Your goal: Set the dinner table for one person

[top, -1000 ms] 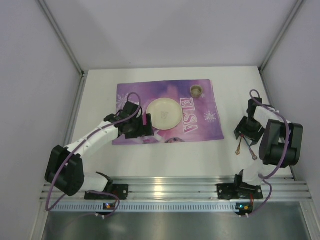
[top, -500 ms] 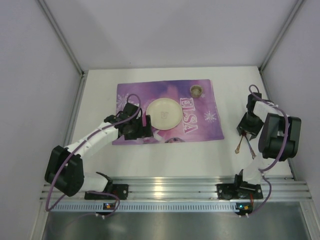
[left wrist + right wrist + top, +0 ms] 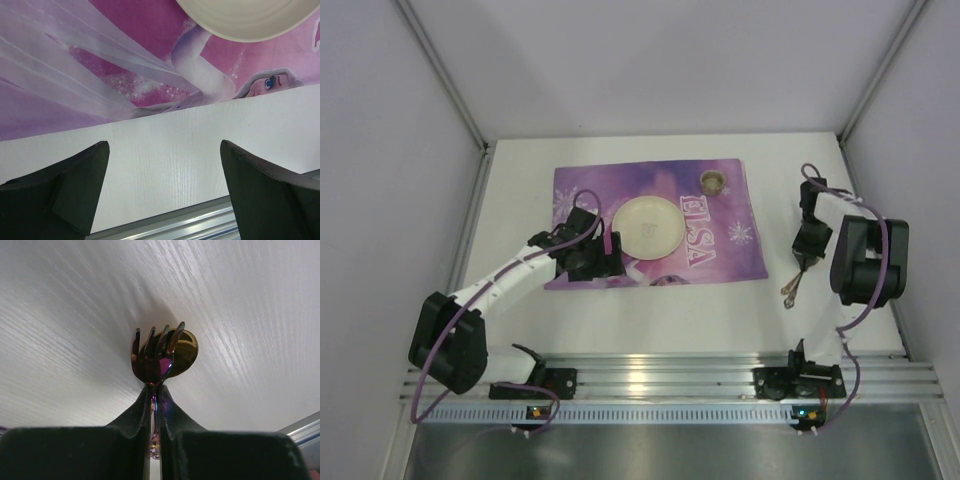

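The right pincer [image 3: 153,390] is squeezing tight on a fork [image 3: 157,352] and a spoon [image 3: 189,346]. It is carrying them over the big white bench [image 3: 650,320] that is lying under everything, and they are getting closer to the purple placemat [image 3: 720,250] than a moment ago. The left pincer [image 3: 164,145] is staying wide apart and holding nothing by the plate [image 3: 646,224], so the fork and spoon are probably heading for a spot beside that plate.
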